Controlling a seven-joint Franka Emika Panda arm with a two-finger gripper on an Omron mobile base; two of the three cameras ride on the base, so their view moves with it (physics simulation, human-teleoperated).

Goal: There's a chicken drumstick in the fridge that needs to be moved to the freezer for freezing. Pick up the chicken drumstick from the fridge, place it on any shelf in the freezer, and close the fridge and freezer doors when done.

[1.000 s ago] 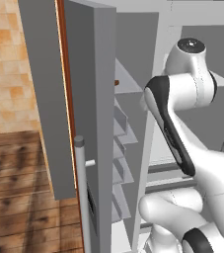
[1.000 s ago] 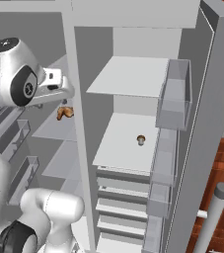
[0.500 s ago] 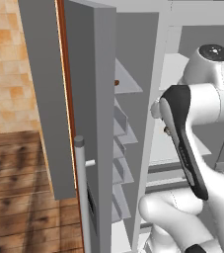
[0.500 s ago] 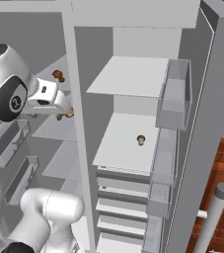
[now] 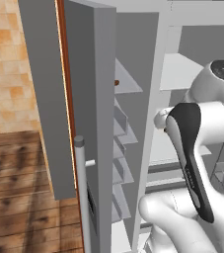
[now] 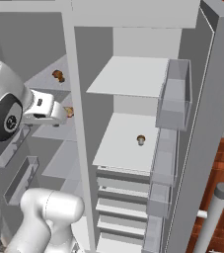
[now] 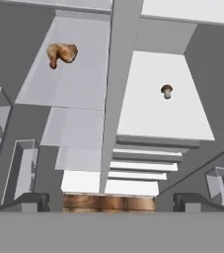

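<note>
Fridge [image 6: 133, 143]: wide compartment, door swung open, white shelves bare but for a mushroom [image 7: 167, 91].
Freezer [image 7: 79, 74]: narrow compartment, door open.
Gripper [image 7: 111, 201]: fingers spread wide, nothing between them.
Chicken drumstick [image 7: 61, 53]: lying on an upper freezer shelf, apart from the gripper.

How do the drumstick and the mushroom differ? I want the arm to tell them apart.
The drumstick is bigger and irregular, golden-brown throughout; the mushroom is small, with a round brown cap on a pale stem. The drumstick lies on a shelf of the narrow compartment, the mushroom on a shelf of the wide compartment. Both rest loose on their shelves, untouched.
</note>
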